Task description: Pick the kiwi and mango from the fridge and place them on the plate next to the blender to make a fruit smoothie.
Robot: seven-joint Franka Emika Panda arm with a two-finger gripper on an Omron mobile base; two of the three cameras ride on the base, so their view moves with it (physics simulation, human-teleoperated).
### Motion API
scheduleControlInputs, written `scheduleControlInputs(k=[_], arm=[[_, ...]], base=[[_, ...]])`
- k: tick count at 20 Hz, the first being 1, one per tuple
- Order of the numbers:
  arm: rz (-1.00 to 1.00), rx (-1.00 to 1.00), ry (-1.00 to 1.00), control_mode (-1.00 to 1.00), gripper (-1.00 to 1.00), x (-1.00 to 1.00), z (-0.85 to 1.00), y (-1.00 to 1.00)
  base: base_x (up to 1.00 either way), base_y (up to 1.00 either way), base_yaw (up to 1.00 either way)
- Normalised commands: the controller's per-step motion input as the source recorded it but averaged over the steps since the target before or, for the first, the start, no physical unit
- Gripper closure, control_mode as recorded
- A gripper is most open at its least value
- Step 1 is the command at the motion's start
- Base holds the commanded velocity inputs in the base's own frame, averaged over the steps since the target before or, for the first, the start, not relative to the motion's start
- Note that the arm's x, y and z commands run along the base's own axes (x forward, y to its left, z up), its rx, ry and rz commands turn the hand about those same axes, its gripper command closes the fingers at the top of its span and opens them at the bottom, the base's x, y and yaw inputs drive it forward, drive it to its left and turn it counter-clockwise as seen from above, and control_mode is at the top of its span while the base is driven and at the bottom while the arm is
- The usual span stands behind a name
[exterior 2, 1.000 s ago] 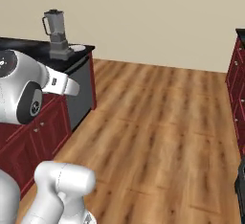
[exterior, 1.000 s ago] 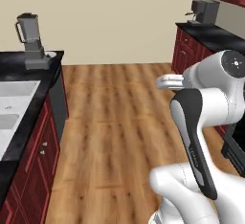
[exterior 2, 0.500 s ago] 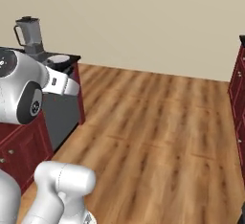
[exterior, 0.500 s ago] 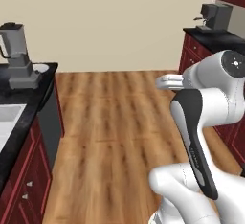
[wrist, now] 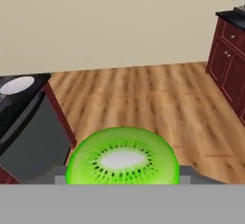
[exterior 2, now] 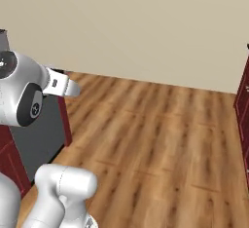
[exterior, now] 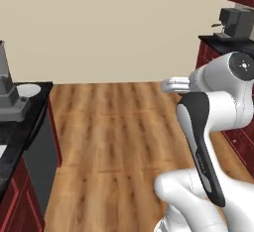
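The kiwi (wrist: 122, 157) sits right in front of the hand camera, its cut green face with pale centre and ring of dark seeds turned toward the lens. It lies low in the hand view between the two grey stubs of the gripper (wrist: 122, 176), which pinches it from either side — the fruit is carried in the air above the wooden floor (wrist: 158, 98).

To the left, on the black counter (exterior: 20, 127), the white plate (exterior: 28, 90) lies near the counter's far end, just beside the grey base of the blender (exterior: 9, 97); the same plate (wrist: 16, 85) shows at the left edge of the hand view. The kiwi is well apart from it.

Across the floor stand dark red cabinets (wrist: 229, 60) — and on their black top, a grey coffee machine (exterior: 236, 22).
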Motion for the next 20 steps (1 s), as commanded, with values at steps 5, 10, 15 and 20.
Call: scheduleControlInputs(k=[5, 10, 15, 20], arm=[[0.0, 0.0, 0.0, 1.0, 1.0, 0.0, 0.0, 0.0], [0.0, 0.0, 0.0, 1.0, 1.0, 0.0, 0.0, 0.0], [0.0, 0.0, 0.0, 1.0, 1.0, 0.0, 0.0, 0.0], [0.0, 0.0, 0.0, 1.0, 1.0, 0.0, 0.0, 0.0]], base=[[1.0, -0.2, 0.03], [1.0, -0.29, 0.19], [1.0, -0.26, 0.43], [1.0, -0.25, 0.64]])
